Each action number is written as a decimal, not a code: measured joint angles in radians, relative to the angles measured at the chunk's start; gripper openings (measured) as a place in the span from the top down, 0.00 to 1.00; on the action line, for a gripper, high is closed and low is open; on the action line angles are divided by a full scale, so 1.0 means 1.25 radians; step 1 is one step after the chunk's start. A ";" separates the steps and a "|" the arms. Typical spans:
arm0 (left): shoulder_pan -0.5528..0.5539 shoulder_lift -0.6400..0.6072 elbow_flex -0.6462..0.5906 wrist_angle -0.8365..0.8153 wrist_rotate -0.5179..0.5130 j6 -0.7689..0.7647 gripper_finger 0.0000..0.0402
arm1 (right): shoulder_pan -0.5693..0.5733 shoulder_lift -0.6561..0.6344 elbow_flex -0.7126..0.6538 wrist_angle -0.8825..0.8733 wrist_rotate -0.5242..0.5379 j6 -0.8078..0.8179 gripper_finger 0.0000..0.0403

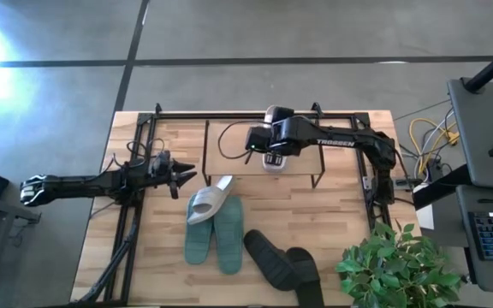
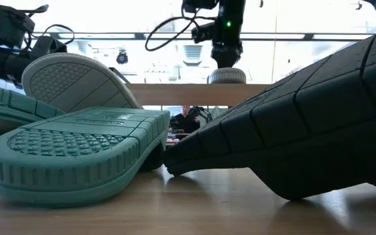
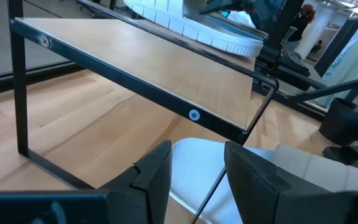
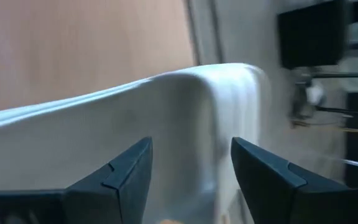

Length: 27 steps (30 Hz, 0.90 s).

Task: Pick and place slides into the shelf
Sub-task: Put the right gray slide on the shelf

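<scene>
Wooden table (image 1: 332,248) under the overhead camera, read from its near edge to its far edge. Nearest you lies the black pair (image 1: 282,261), toe to heel beside a potted plant (image 1: 392,265). Next comes the teal-green pair (image 1: 215,235), soles up in the low view, where you can see their moulded tread. One white slide (image 1: 208,204) leans across the teal heel, and it shows between the fingers in the left wrist view. The left gripper (image 1: 181,177) hangs just beside that slide with its jaws parted and nothing between them. Farther back stands the shelf (image 1: 264,150), and on its board rests the second white slide (image 1: 276,160). The right gripper (image 1: 272,156) sits directly over that slide, jaws spread to either side of the strap and apparently not clamping it; treat this slide as set down.

Expect foam moulding: light, springy, matte enough not to slip, and in no way fragile. Take hold across the wide strap, or pinch one side wall of the sole near the middle, where you keep the balance. A grip at the toe would probably let the heel droop.
</scene>
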 joint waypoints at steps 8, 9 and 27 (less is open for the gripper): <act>0.000 0.000 0.000 0.000 0.000 0.000 0.67 | -0.032 0.000 -0.046 0.029 0.056 0.009 0.52; 0.000 0.001 0.000 0.000 0.000 0.000 0.67 | -0.037 0.000 -0.051 0.029 0.056 0.012 0.55; 0.000 0.001 0.000 0.000 0.000 0.000 0.67 | -0.026 -0.120 -0.103 -0.147 0.113 0.077 0.97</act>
